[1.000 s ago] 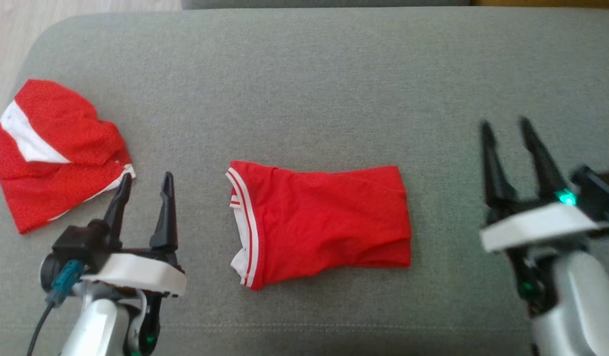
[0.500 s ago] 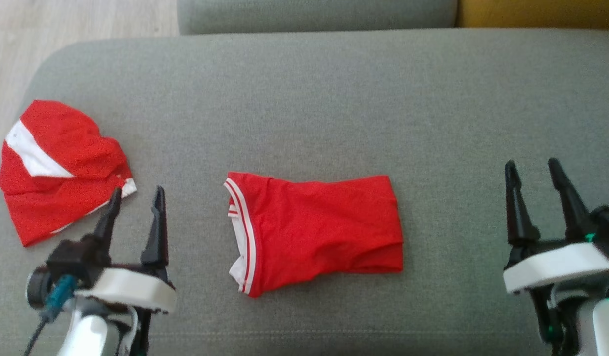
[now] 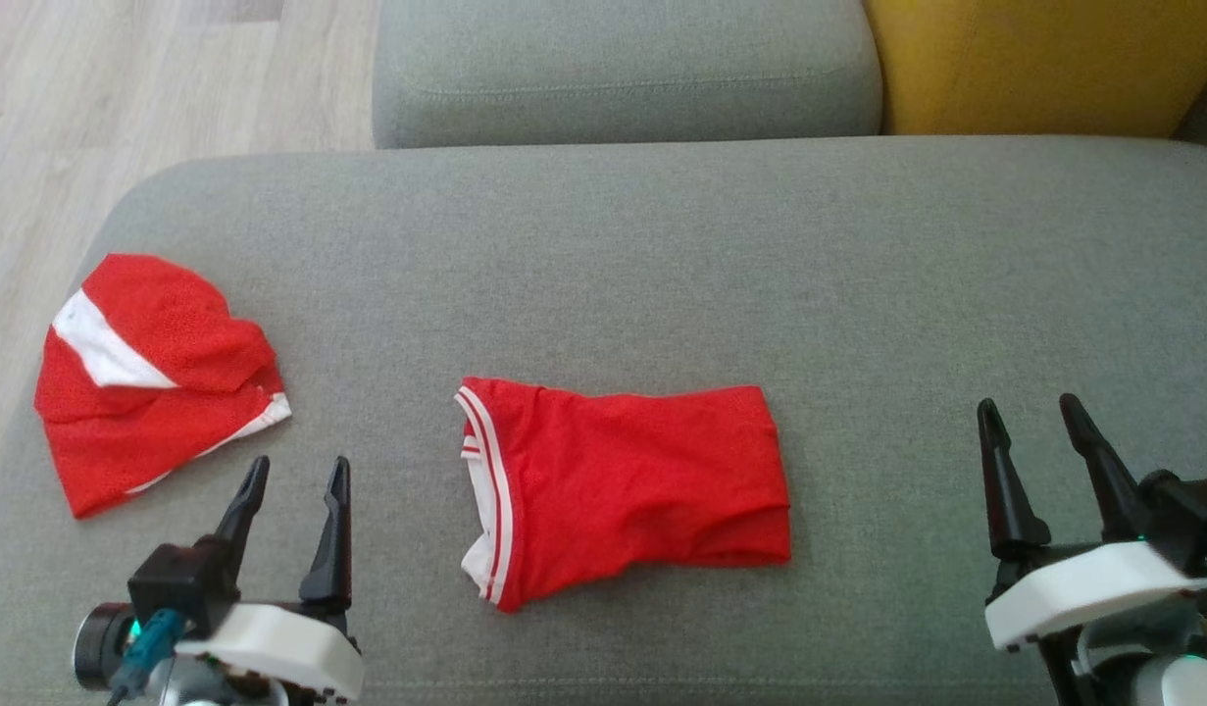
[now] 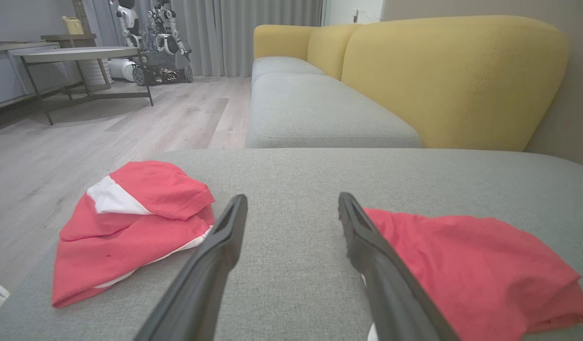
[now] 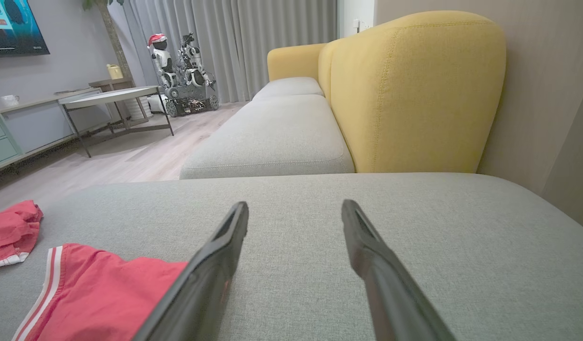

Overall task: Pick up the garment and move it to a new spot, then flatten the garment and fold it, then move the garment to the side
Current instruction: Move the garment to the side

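Note:
A red garment (image 3: 632,490) with a white-striped band lies folded flat in the middle of the grey cushion (image 3: 662,265). It also shows at the right of the left wrist view, garment (image 4: 471,265), and at the lower left of the right wrist view, garment (image 5: 102,293). My left gripper (image 3: 300,466) stands open to its left, above the cushion, holding nothing. My right gripper (image 3: 1027,407) is open and empty well to the right of the cloth. Both wrist views show the spread fingers, left gripper (image 4: 292,199) and right gripper (image 5: 295,206).
A second red garment (image 3: 157,378) with a white patch lies rumpled near the cushion's left edge. Wooden floor (image 3: 123,88) drops off beyond that edge. A further grey seat (image 3: 623,69) and a yellow backrest (image 3: 1034,59) stand behind. A table (image 4: 78,54) stands far off.
The camera has tilted up, bringing the back seat and the yellow backrest into view. Both grippers have drawn back toward me, the right one more. The garments have not moved.

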